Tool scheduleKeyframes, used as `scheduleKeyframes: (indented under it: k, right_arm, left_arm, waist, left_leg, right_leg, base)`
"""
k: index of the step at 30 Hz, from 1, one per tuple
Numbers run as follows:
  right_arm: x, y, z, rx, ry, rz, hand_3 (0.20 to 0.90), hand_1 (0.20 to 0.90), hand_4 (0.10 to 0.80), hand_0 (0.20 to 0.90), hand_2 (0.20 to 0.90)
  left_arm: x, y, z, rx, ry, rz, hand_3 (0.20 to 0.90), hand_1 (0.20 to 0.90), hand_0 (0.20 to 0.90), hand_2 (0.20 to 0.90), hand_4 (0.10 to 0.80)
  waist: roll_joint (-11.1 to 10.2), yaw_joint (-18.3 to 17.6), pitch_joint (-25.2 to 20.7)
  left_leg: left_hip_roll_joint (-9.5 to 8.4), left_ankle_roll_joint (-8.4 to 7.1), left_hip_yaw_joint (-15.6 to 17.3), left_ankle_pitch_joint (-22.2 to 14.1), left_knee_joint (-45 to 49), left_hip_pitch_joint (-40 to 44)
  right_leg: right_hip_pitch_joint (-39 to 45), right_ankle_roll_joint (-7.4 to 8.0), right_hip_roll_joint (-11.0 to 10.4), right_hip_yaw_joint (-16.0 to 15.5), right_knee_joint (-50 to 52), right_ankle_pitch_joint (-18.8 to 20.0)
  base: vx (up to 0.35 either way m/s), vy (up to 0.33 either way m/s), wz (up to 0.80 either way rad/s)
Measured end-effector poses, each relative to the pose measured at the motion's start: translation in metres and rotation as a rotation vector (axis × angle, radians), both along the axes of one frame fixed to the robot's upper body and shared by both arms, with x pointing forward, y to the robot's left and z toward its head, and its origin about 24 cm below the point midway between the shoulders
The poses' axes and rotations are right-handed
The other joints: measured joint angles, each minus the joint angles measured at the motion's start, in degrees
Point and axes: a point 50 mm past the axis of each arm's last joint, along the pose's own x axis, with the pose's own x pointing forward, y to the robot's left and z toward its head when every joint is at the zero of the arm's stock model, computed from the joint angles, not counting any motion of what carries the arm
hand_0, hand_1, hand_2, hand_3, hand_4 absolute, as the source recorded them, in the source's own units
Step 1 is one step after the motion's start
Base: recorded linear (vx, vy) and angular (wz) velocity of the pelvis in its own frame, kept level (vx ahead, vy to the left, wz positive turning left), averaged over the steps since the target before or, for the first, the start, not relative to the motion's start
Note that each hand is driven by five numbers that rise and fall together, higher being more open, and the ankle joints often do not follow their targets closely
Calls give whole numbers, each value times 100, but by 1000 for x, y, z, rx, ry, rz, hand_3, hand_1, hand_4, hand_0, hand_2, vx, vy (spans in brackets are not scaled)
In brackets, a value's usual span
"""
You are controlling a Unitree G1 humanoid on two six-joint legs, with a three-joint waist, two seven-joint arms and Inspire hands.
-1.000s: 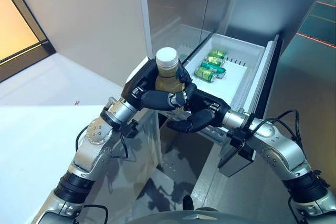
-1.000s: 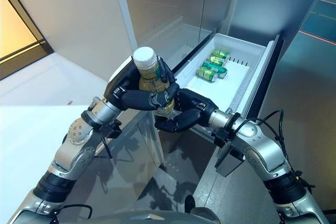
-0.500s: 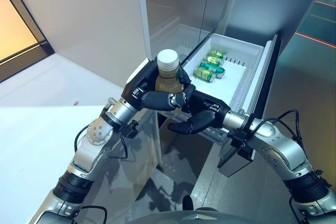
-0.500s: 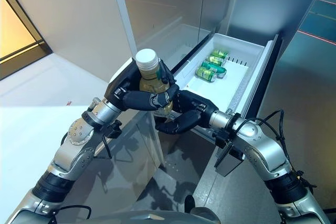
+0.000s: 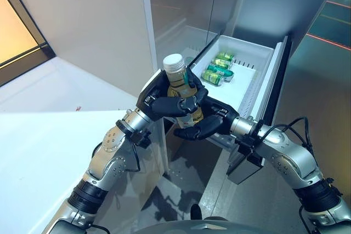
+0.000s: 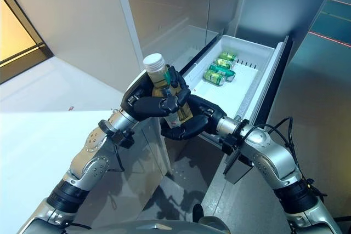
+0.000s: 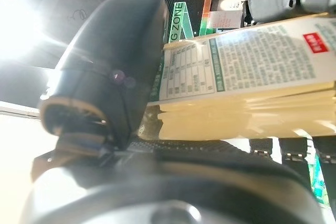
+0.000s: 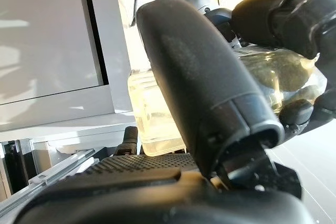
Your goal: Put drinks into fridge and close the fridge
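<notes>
A bottle (image 5: pixel 183 90) with a white cap, a printed label and a yellow-green drink is tilted in the air in front of the open fridge drawer (image 5: pixel 258 89). My left hand (image 5: pixel 164 102) is curled round its upper body, as the left wrist view also shows with the label (image 7: pixel 252 61) past the thumb. My right hand (image 5: pixel 204 127) is held open at the bottle's lower end from below, with the bottle (image 8: pixel 152 124) lying between palm and thumb. Green cans (image 5: pixel 218 68) lie in the white drawer at its far end.
The drawer's dark front panel (image 5: pixel 277 89) stands out to the right. The steel fridge door (image 5: pixel 181 4) rises behind the hands. A white counter (image 5: pixel 44 135) lies to the left.
The bottle has tilted and sunk a little toward the right hand. The right hand's fingers are still open at the bottle's base. The left hand has turned.
</notes>
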Motion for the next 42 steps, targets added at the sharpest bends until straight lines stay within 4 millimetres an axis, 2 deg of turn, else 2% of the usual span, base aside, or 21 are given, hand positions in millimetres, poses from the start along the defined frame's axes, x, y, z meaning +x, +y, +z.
scheduleKeyframes:
  k: [1, 2, 23, 24, 25, 26, 32, 36, 38, 42]
  right_arm:
    - [0, 0, 0, -1, 4, -1, 529, 582, 429, 582, 582]
    - [0, 0, -1, -3, 8, -1, 200, 300, 100, 300, 300]
    - [-2, 3, -7, -44, 26, 17, 200, 300, 100, 300, 300]
    - [-2, 4, -7, -44, 24, 16, 200, 300, 100, 300, 300]
    - [-2, 4, -7, -43, 22, 15, 200, 300, 100, 300, 300]
    - [-2, 4, -7, -42, 20, 14, 200, 300, 100, 300, 300]
    - [-1, 3, -6, -43, 11, -20, 200, 300, 100, 300, 300]
    - [1, 1, -6, -47, 9, -56, 200, 300, 100, 300, 300]
    - [3, -2, -9, -48, 17, -95, 200, 300, 100, 300, 300]
    - [13, -17, -27, -81, 92, -245, 200, 300, 100, 300, 300]
  left_arm:
    - [0, 0, 0, 1, 0, 1, 200, 300, 300, 300, 100]
    - [0, 0, 0, 7, -2, 3, 200, 300, 300, 300, 100]
    - [-5, -5, 1, 128, -111, 38, 200, 300, 300, 300, 100]
    - [-5, -5, 2, 135, -116, 38, 277, 366, 366, 366, 177]
    - [-5, -6, 2, 144, -126, 39, 425, 493, 493, 493, 325]
    - [-5, -6, 3, 157, -143, 40, 900, 900, 900, 900, 800]
    - [-3, -3, 9, 203, -199, 75, 900, 900, 900, 900, 800]
    - [-4, 1, 14, 170, -237, 117, 900, 900, 900, 900, 800]
    - [-6, 3, 22, 95, -286, 155, 900, 900, 900, 900, 800]
    - [-22, 8, 57, -132, -459, 181, 900, 900, 900, 900, 800]
  waist:
    - [0, -1, 0]
    - [0, -1, 0]
    - [-6, -3, -1]
    - [-8, -3, 0]
    - [-10, -4, 1]
    - [-11, -3, 1]
    - [-14, 0, 3]
    - [-22, 3, 8]
    - [-36, 10, 16]
    - [-80, 31, 40]
  left_leg:
    - [0, 0, 0, 0, 0, 0]
    - [0, 0, 0, 0, 0, 0]
    - [-1, 0, -6, 0, 0, -2]
    - [0, 0, -6, 0, 0, -2]
    - [0, 0, -6, 0, 0, -3]
    - [0, 0, -6, 0, 0, -3]
    - [1, 0, -8, 0, 0, -9]
    - [3, -1, -9, -1, 0, -16]
    - [4, -2, -12, -3, 0, -16]
    - [2, -2, -39, -3, 0, -23]
  right_leg:
    - [0, -3, 0, 0, 0, 2]
    - [0, -4, 0, 0, 0, 3]
    - [0, 9, -2, 0, 0, -6]
    - [0, 9, -1, 0, 0, -6]
    - [-1, 9, -1, 1, 0, -6]
    - [-1, 9, -1, 1, 0, -6]
    - [-3, 11, -2, 0, -1, -8]
    - [-9, 7, -1, -2, 0, -5]
    - [-8, 9, -2, -11, -1, -6]
    - [-6, 9, -6, -31, -1, -7]
  base:
    - [0, 0, 0]
    - [0, 0, 0]
    - [0, 0, 0]
    - [0, 0, 0]
    - [0, 0, 0]
    - [0, 0, 0]
    - [0, 0, 0]
    - [0, 0, 0]
    - [0, 0, 0]
    - [7, -3, 2]
